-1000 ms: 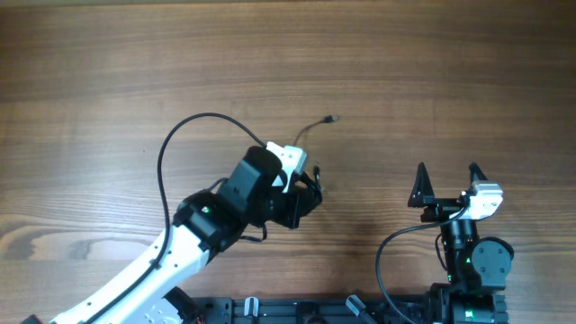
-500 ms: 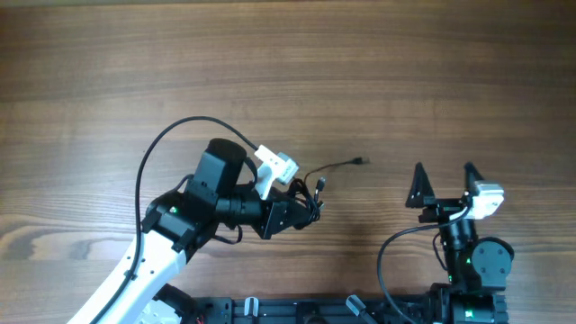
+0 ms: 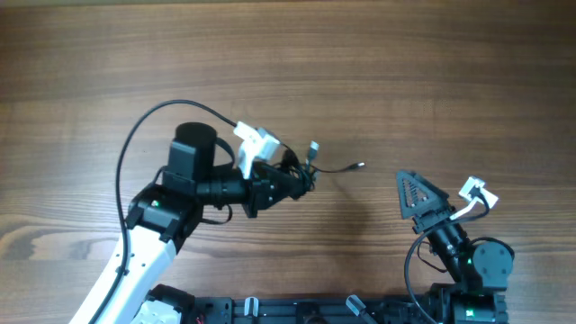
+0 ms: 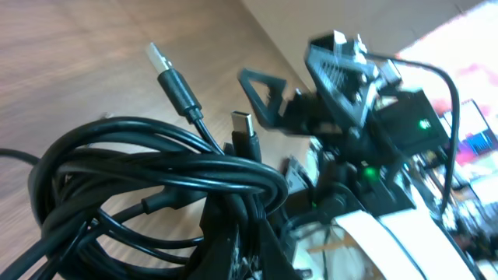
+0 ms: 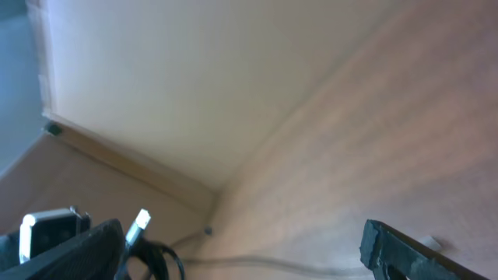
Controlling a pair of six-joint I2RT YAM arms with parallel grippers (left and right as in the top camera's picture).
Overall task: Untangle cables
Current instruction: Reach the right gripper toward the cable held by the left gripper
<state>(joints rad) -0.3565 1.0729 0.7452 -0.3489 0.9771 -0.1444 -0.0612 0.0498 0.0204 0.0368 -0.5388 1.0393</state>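
Observation:
The cables (image 3: 301,169) are a bundle of thin black wires held off the table in my left gripper (image 3: 290,184), which is shut on them. In the left wrist view the looped bunch (image 4: 156,179) fills the lower left of the frame, with a silver-tipped USB plug (image 4: 159,58) and a second plug (image 4: 245,128) sticking up. One loose end (image 3: 358,166) trails right toward the right arm. My right gripper (image 3: 418,198) is open and empty, tilted toward the bundle. In the right wrist view the silver plug (image 5: 140,220) and part of the bundle show at lower left, beyond its fingers.
The left arm's own thick black cable (image 3: 148,126) arches over the wooden table (image 3: 405,72). The arm bases and a rail (image 3: 306,310) line the near edge.
My left gripper has swung left and turned with the cables, and the loose end has moved right and down. My right gripper has tilted over to the left toward the bundle.

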